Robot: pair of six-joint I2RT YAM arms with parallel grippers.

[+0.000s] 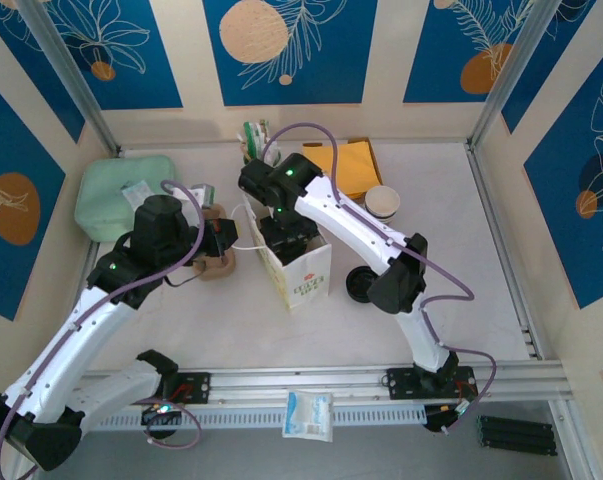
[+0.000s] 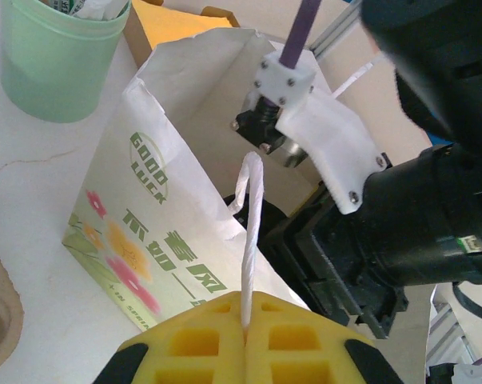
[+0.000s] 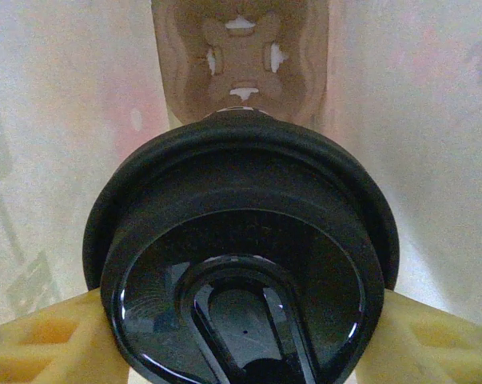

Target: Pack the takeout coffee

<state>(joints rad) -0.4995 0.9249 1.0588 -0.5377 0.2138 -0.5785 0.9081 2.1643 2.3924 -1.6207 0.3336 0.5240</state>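
A white paper bag (image 1: pixel 303 278) with green print stands open mid-table. My left gripper (image 2: pixel 244 322) is shut on its white twisted handle (image 2: pixel 251 232) and holds that handle up beside the bag (image 2: pixel 157 200). My right gripper (image 3: pixel 241 340) reaches down into the bag, shut on the takeout coffee. From above I see the cup's black lid (image 3: pixel 241 256) between the yellow fingers (image 3: pixel 41 340); the paper body is hidden beneath it. A brown pulp carrier (image 3: pixel 244 56) lies on the bag's floor below the cup. In the top view the right gripper (image 1: pixel 284 232) sits in the bag's mouth.
A stack of paper cups (image 1: pixel 384 201) stands at the back right, with a black lid (image 1: pixel 361 283) nearer the front. Orange envelopes (image 1: pixel 346 165) lie behind. A green tub (image 1: pixel 121 195) and brown pulp piece (image 1: pixel 216 262) sit left of the bag. A plastic packet (image 1: pixel 308 415) lies on the front rail.
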